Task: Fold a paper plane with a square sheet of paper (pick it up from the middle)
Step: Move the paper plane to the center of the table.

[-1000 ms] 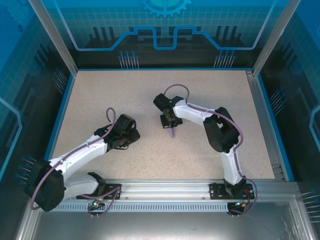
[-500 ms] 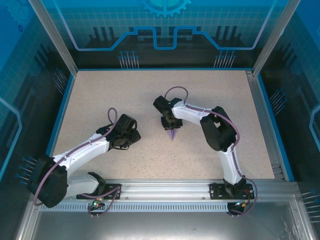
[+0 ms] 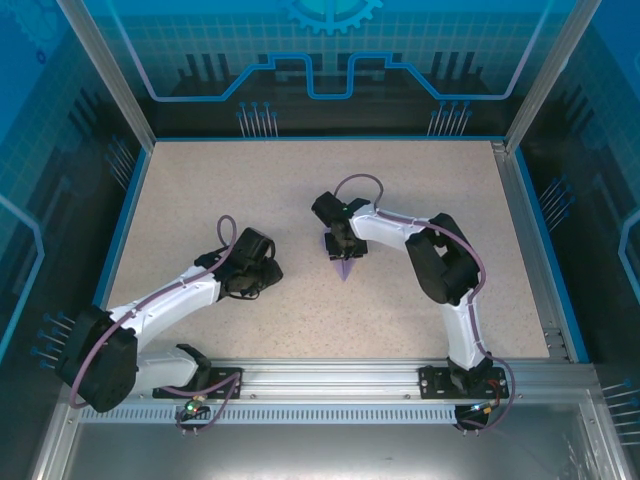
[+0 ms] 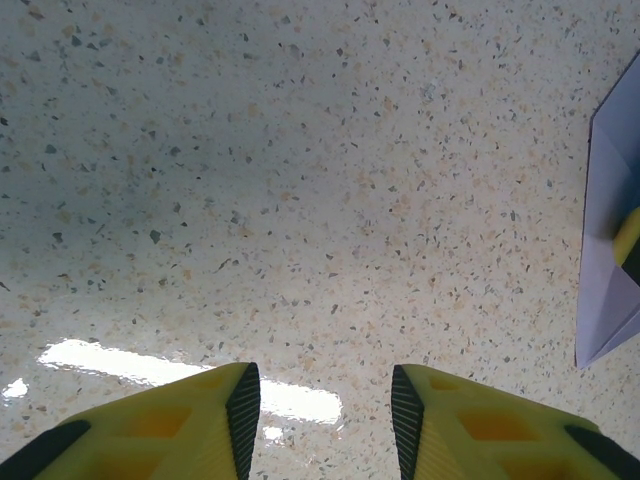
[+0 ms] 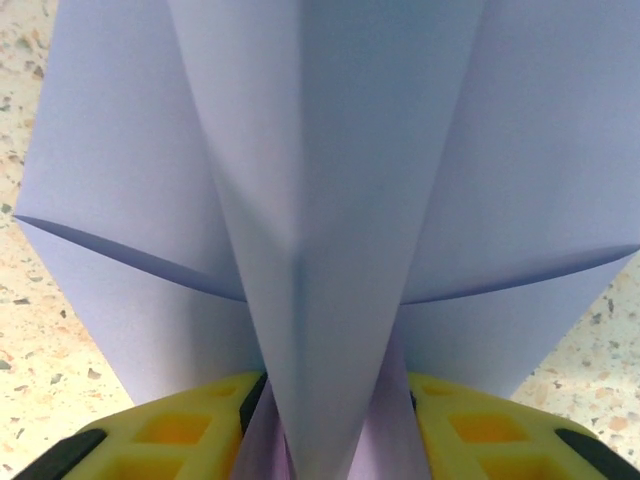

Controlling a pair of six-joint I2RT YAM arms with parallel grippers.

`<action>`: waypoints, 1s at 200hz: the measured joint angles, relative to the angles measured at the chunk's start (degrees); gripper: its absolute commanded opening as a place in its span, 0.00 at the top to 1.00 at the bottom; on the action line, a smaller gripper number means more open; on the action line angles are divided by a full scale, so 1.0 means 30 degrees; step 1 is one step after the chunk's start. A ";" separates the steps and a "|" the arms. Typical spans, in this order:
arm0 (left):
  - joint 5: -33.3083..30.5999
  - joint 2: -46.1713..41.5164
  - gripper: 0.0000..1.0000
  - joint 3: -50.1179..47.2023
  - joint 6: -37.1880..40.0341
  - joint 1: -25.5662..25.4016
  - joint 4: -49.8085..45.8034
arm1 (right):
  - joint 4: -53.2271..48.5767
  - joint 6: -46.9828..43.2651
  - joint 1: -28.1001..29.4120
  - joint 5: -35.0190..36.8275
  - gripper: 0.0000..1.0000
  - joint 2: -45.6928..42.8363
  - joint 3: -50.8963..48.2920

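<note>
The paper plane lies near the middle of the speckled table, its tip toward 6 o'clock in the top view. The right gripper straddles the centre fold, its yellow fingers parted on either side; whether they press the paper cannot be told. At the plane's 9 o'clock the left gripper hovers apart from it, fingers spread and empty.

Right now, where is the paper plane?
Top view: near the table centre, the paper plane has its centre fold between the right gripper fingers, right of the left gripper.
</note>
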 measured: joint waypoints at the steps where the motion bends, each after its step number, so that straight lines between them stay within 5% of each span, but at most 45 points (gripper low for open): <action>1: 0.0000 0.0000 0.56 0.0000 0.0000 0.0000 0.0000 | 0.0000 0.0000 0.0000 0.0000 0.59 -0.0007 0.0000; 81: 0.0000 0.0000 0.56 0.0022 0.0372 0.0000 0.0036 | -0.0605 -0.0590 0.0007 -0.0262 0.43 -0.1253 0.0015; 148: 0.0000 0.0000 0.54 0.0102 0.0546 0.0000 0.0044 | -0.0976 -0.0648 0.0022 0.0007 0.42 -0.3402 -0.0066; 200: -0.0546 -0.0845 0.50 0.0124 0.1421 0.0007 0.0029 | 0.0262 -0.1319 0.0372 0.3228 0.33 -1.0630 -0.3060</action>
